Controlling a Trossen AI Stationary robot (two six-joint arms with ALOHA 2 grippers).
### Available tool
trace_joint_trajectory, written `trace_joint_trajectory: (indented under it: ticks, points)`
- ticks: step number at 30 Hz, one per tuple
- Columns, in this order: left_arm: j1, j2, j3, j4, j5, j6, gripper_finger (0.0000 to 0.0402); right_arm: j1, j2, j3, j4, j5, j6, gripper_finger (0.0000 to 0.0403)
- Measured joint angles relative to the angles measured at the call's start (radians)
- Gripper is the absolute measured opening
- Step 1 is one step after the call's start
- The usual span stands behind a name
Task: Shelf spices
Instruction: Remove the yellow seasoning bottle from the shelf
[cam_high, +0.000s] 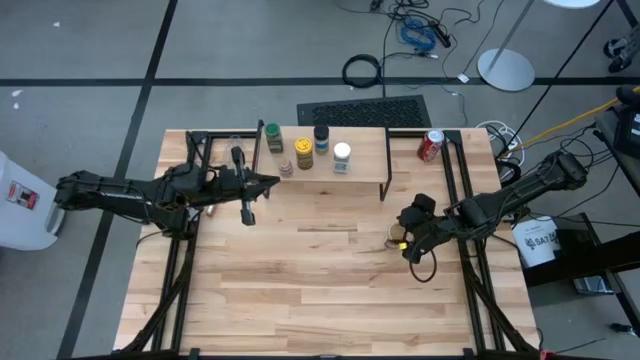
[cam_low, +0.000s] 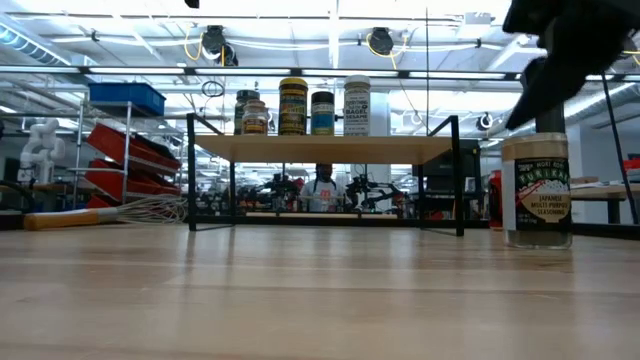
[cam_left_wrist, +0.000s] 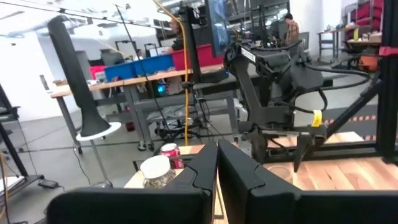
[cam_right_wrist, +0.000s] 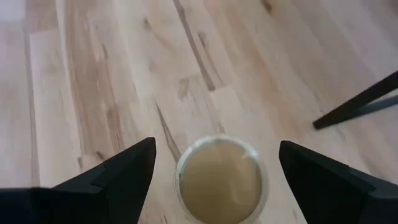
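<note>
A: Looking down, you see the right hand (cam_right_wrist: 211, 163) spread wide above the tan-lidded glass spice jar (cam_right_wrist: 219, 179) standing on the light wooden worktop (cam_right_wrist: 112, 74).
B: Your left hand (cam_high: 272, 182)?
A: Pressed together beside the small light-wood shelf (cam_high: 365, 172).

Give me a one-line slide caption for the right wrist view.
Right gripper open above a tan-lidded spice jar standing on the wooden table.
</note>
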Motion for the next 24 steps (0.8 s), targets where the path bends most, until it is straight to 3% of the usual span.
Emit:
trace_joint_trajectory:
  ticks: [7, 17, 20, 24]
  points:
    - [0.005, 0.000, 0.000, 0.011, -0.030, -0.006, 0.0040, 0.000, 0.000, 0.107, -0.060, 0.016, -0.038, 0.0329]
    - [0.138, 0.017, 0.080, -0.088, -0.031, -0.095, 0.0215, 0.000, 0.000, 0.257, -0.059, 0.012, -0.146, 0.0329]
    - [0.197, 0.054, 0.150, -0.198, 0.020, -0.151, 0.0236, 0.000, 0.000, 0.297, -0.057, 0.012, -0.181, 0.0329]
    - [0.216, 0.097, 0.159, -0.212, 0.060, -0.159, 0.0240, 0.000, 0.000, 0.325, -0.056, 0.008, -0.183, 0.0329]
